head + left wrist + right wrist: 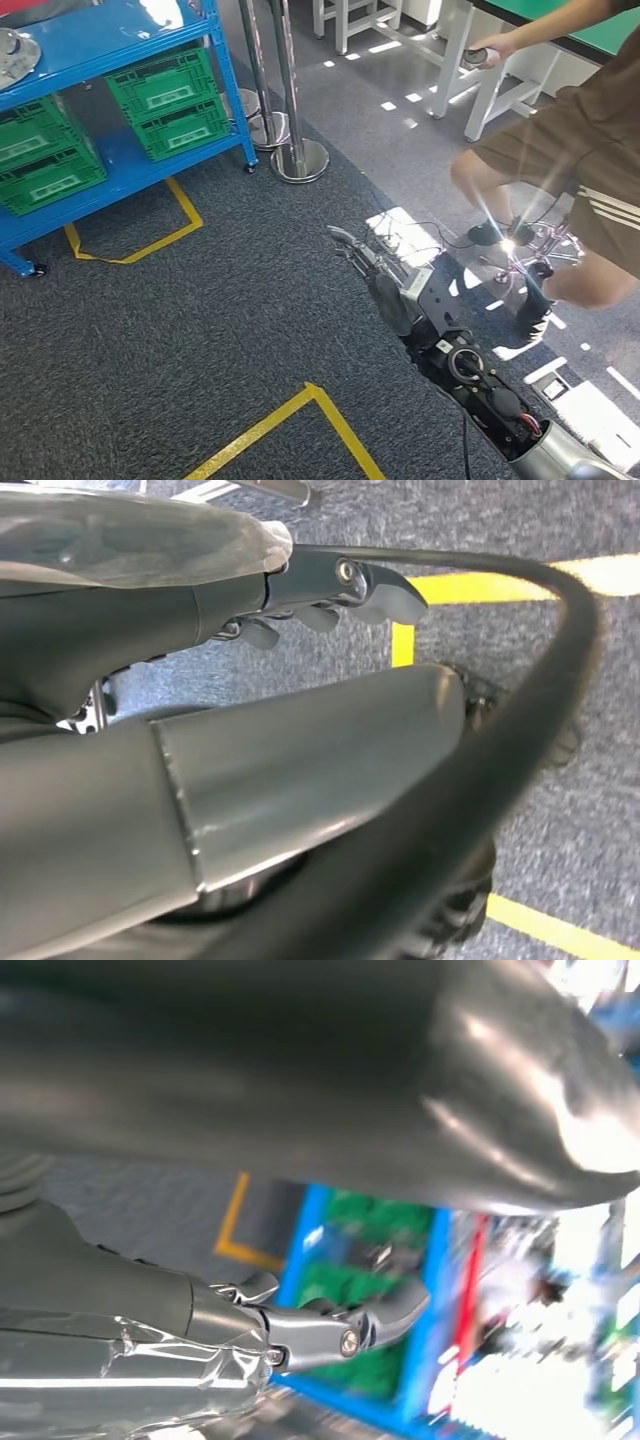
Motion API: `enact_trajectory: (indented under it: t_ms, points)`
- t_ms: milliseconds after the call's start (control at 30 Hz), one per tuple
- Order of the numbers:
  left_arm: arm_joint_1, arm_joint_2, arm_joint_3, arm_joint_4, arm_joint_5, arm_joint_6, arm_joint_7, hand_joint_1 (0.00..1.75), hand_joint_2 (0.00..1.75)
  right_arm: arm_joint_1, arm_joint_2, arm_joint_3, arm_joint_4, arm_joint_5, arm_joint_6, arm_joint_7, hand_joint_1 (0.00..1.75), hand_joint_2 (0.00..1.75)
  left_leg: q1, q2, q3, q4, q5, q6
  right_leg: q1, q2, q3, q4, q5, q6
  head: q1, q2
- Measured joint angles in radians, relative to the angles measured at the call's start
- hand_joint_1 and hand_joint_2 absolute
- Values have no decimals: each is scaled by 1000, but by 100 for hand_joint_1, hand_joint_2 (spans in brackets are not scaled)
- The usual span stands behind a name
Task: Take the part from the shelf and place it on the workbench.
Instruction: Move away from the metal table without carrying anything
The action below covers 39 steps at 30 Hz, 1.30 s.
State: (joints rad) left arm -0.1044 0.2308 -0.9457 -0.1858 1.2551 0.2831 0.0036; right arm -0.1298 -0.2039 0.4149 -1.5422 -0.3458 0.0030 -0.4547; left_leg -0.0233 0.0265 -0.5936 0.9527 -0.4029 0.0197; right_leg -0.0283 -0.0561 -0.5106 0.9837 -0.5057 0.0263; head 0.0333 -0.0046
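Right hand [377, 272] on my screen stretched out low over the grey carpet [189, 330], fingers straight and apart, holding nothing, left hand [332, 590] likewise loose, blue shelf [151, 165] with green crates [170, 100] far left, round metal part [15, 55] on its top level.

Your right arm [483, 385] reaches in from the lower right and stretches forward at a low angle, wrist straight. Its robot hand [377, 265] holds nothing, fingers extended and slightly apart. Your left robot hand [332, 590] also holds nothing, its fingers [392, 595] stretched out nearly straight.
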Motion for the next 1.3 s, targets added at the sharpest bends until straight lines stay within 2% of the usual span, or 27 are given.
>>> enact_trajectory:
  t_ms: [67, 100, 167, 200, 233, 267, 333, 400, 500, 567, 600, 667, 700, 733, 767, 800, 867, 900, 933, 1000, 1067, 1100, 1133, 1200, 1233, 1267, 1300]
  points:
    - [2, -1, 0, 0, -4, -6, 6, 0, 0, 8, -12, -21, 40, 18, -39, 21, 0, 0, 7, -11, 22, -30, 9, 4, 1, 15, -1, 20, -19, 9, 1, 0]
    - [3, -3, 0, 0, -7, -10, 7, 0, 0, 12, -20, -38, 73, 22, -48, 22, 0, 0, 11, -17, 33, -42, 12, 7, 2, 28, -17, 60, -41, 12, 3, 0]
    - [2, -6, 0, 0, -9, -17, 1, 0, 0, 23, -36, -74, 165, 25, -54, 12, 0, 0, 9, -33, 38, -45, 12, 13, 2, 48, -81, 188, -97, 17, 7, 0]
    - [2, -7, 0, 0, -9, -20, -2, 0, 0, 29, -41, -91, 216, 28, -55, 6, 0, 0, 9, -43, 38, -45, 11, 13, 2, 50, -111, 241, -111, 19, 10, 0]
    - [3, -9, 0, 0, -9, -22, -3, 0, 0, 32, -45, -106, 271, 30, -52, -1, 0, 0, 9, -52, 38, -44, 9, 13, 2, 51, -127, 261, -107, 21, 13, 0]
    - [4, -11, 0, 0, -9, -22, -3, 0, 0, 33, -48, -119, 325, 29, -49, -8, 0, 0, 9, -60, 39, -41, 8, 12, 1, 52, -124, 241, -83, 23, 14, 0]
    - [5, -14, 0, 0, -11, -22, -4, 0, 0, 26, -51, -144, 438, 19, -38, -23, 0, 0, 11, -75, 39, -31, 1, 6, -2, 60, -72, 115, -8, 26, 18, 0]
    - [4, -16, 0, 0, -13, -22, -4, 0, 0, 15, -53, -169, 557, 1, -31, -32, 0, 0, 9, -90, 32, -13, -7, -3, -4, 75, -28, 13, 27, 21, 20, 0]
    - [8, -15, 0, 0, -15, -23, -4, 0, 0, 1, -53, -198, 719, -22, -23, -27, 0, 0, 6, -104, 24, -5, -9, -13, -3, 73, -14, -7, 25, 2, 18, 0]
    - [12, -14, 0, 0, -17, -24, -5, 0, 0, -5, -53, -210, 810, -31, -22, -7, 0, 0, 7, -88, 10, 24, -29, -23, -7, 64, -9, -9, 28, -8, 13, 0]
    - [11, -13, 0, 0, -18, -26, -5, 0, 0, -6, -53, -216, 854, -35, -23, 5, 0, 0, 9, -72, -12, 68, -53, -30, -9, 59, -9, -10, 29, -11, 9, 0]
    - [10, -15, 0, 0, -21, -29, -5, 0, 0, -2, -53, -226, 935, -45, -27, 29, 0, 0, 16, -42, -83, 205, -114, -43, -8, 48, -8, -11, 28, -15, 2, 0]
    - [9, -16, 0, 0, -22, -30, -5, 0, 0, 2, -52, -230, 970, -51, -30, 42, 0, 0, 19, -37, -117, 267, -134, -47, -8, 42, -8, -10, 26, -16, 2, 0]
    - [9, -17, 0, 0, -23, -31, -6, 0, 0, 6, -51, -234, 1004, -55, -33, 53, 0, 0, 21, -35, -138, 298, -136, -48, -8, 36, -7, -10, 24, -16, 2, 0]
    - [10, -18, 0, 0, -24, -32, -6, 0, 0, 10, -50, -238, 1033, -58, -36, 62, 0, 0, 22, -33, -137, 289, -118, -46, -7, 31, -5, -11, 21, -16, 2, 0]
    - [10, -18, 0, 0, -25, -32, -6, 0, 0, 13, -49, -241, 1058, -60, -38, 70, 0, 0, 21, -32, -116, 240, -86, -40, -7, 28, -1, -11, 19, -15, 1, 0]
    - [9, -15, 0, 0, -27, -32, -6, 0, 0, 15, -44, -246, 1097, -61, -43, 85, 0, 0, 12, -16, -43, 91, -19, -20, -5, 23, 5, -12, 14, -13, 2, 0]
    - [6, -13, 0, 0, -29, -33, -7, 0, 0, 16, -41, -248, 1115, -62, -45, 95, 0, 0, 6, -7, -16, 36, -2, -12, -4, 21, 7, -13, 11, -10, 2, 0]
    - [3, -11, 0, 0, -31, -35, -8, 0, 0, 18, -39, -251, 1133, -63, -48, 105, 0, 0, 1, 0, 0, 6, 3, -5, -4, 17, 9, -14, 9, -7, 2, 0]
    - [0, -8, 0, 0, -36, -40, -10, 0, 0, 25, -33, -255, 1164, -68, -52, 125, 0, 0, -4, -4, 6, -8, 1, -1, -4, 7, 16, -20, 5, 4, 2, 0]
    - [2, -6, 0, 0, -38, -44, -10, 0, 0, 34, -27, -257, 1190, -74, -54, 144, 0, 0, 2, -12, 23, -30, 6, 4, -5, 14, 19, -11, -8, 11, 3, 0]
    - [2, -7, 0, 0, -39, -45, -10, 0, 0, 38, -25, -258, 1203, -76, -56, 155, 0, 0, 5, -15, 34, -42, 8, 7, -4, 25, 8, 18, -28, 13, 5, 0]
    - [2, -8, 0, 0, -39, -46, -9, 0, 0, 42, -23, -261, 1217, -77, -59, 168, 0, 0, 8, -19, 42, -49, 10, 10, -4, 37, -16, 72, -56, 13, 8, 0]
    - [-1, -9, 0, 0, -39, -49, -8, 0, 0, 55, -20, -264, 1241, -76, -63, 194, 0, 0, 8, -33, 46, -50, 7, 15, -2, 48, -84, 206, -113, 15, 11, 0]
    - [-1, -10, 0, 0, -39, -50, -7, 0, 0, 61, -18, -265, 1250, -75, -65, 204, 0, 0, 8, -41, 48, -49, 5, 15, -2, 49, -109, 250, -121, 16, 12, 0]
    - [0, -12, -1, 0, -38, -50, -6, 0, 0, 66, -16, -265, 1259, -74, -66, 211, 0, 0, 9, -48, 50, -47, 3, 14, -2, 50, -118, 256, -109, 19, 13, 0]
    - [0, -13, -1, 0, -38, -50, -5, 0, 0, 69, -14, -265, 1266, -73, -67, 218, 0, 0, 10, -55, 52, -43, 0, 11, -3, 51, -107, 222, -79, 21, 14, 0]
